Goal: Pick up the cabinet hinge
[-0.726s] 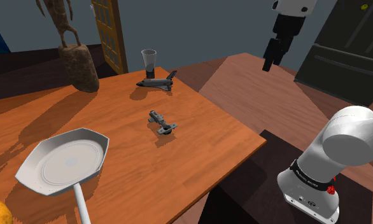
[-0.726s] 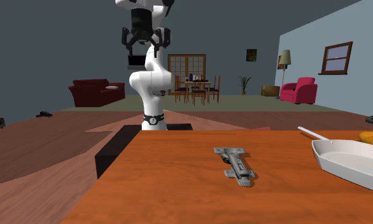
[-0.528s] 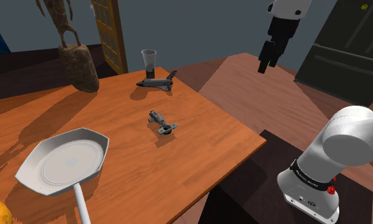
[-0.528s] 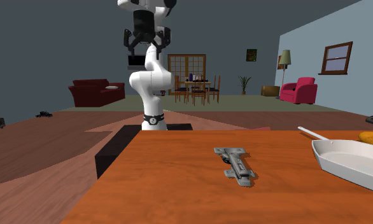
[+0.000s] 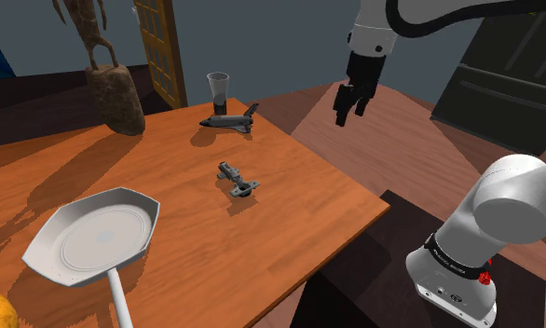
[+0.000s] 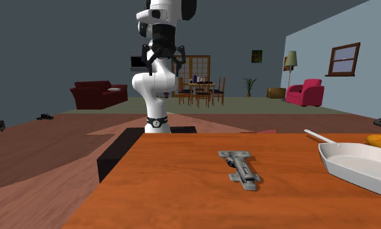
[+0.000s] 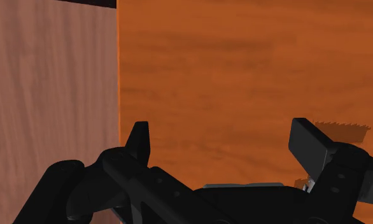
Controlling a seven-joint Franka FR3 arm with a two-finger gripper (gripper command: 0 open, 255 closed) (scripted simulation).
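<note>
The wooden table carried the task's thing near its middle. Above the table's edge, apparently, the gripper hung high, fingers spread and empty: the approach step. Next it needed to cross over and descend onto the small grey cabinet hinge.

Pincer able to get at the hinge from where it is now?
Probably yes: the open pincer hangs above the table edge, the hinge lies alone on bare wood, and the toy shuttle sits well clear.
</note>
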